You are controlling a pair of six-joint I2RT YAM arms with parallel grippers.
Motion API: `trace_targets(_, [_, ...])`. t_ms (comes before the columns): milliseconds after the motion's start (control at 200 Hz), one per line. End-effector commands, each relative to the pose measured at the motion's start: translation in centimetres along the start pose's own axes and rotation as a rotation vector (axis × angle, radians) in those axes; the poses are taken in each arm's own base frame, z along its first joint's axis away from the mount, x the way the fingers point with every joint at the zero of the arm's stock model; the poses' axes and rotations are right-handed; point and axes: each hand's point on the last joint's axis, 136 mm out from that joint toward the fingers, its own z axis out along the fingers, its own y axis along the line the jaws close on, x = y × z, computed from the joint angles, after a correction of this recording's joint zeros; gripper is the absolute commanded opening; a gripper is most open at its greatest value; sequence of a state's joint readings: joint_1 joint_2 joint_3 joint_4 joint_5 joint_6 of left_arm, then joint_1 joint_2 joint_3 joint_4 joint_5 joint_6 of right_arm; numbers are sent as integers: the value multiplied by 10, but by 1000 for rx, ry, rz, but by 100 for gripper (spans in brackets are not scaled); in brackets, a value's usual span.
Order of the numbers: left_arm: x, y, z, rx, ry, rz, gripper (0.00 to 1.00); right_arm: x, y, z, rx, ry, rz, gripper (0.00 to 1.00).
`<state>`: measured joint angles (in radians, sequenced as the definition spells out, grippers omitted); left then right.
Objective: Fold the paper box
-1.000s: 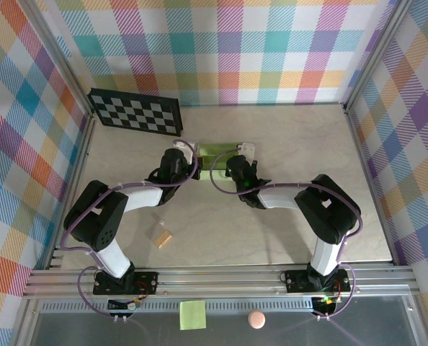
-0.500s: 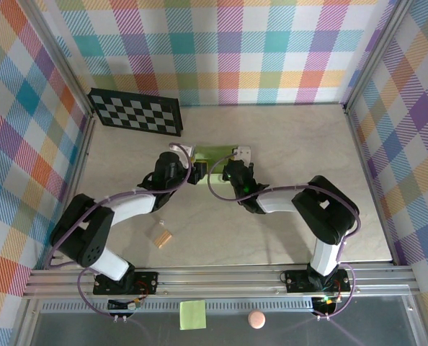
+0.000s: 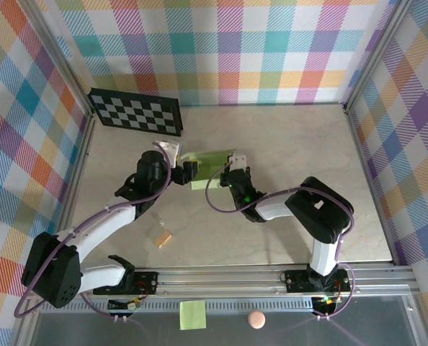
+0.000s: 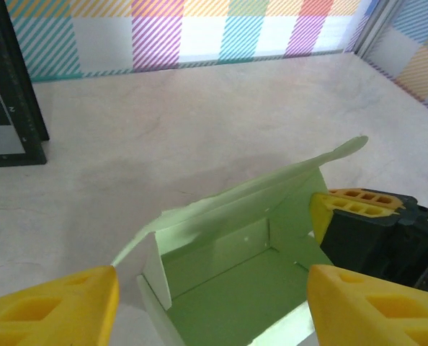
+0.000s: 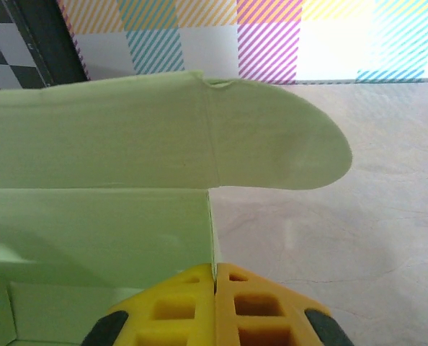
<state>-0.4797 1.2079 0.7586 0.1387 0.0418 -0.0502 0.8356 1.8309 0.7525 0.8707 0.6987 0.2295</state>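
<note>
paper box (image 4: 228,288): light, floppy card | right fingers (image 5: 174,306) pinch end wall | left fingers (image 4: 55,303) apart | hold flaps near creases

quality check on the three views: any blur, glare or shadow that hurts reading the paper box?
Top external: even light, sharp, paper box small but legible. Left wrist: box in focus, soft shadow on the table behind it, left gripper's fingers slightly soft at the bottom edge. Right wrist: its flap soft from closeness, wall washed out at upper right.
</note>
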Motion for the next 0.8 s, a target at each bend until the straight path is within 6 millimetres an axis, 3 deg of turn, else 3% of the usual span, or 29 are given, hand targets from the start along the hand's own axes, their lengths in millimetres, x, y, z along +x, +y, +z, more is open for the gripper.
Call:
trace_targets(0, [-24,-8,-3,39,23,43,69,-1,6,-3,-23,-43,-12,0])
trace_targets(130, [-45,-21,9,100,62,50,68,2,8,-6,-33,-51,-20,0])
trace_targets(310, [-49,-34,40,167,198,18,64,6,15,-8,-50,-62,-42,0])
trace_targets(385, [-41,-39,53,202,246,-4,63,8,15,-9,-50,-65,-46,0])
trace_targets(505, [-10,-40,67,224,369,-41,61,10,16,-12,-55,-65,-48,0])
trace_targets(690, [26,-44,77,259,488,-104,57,16,14,-14,-55,-53,-53,0])
trace_targets(795, [40,-43,80,250,516,-123,56,19,14,-16,-59,-32,-65,6])
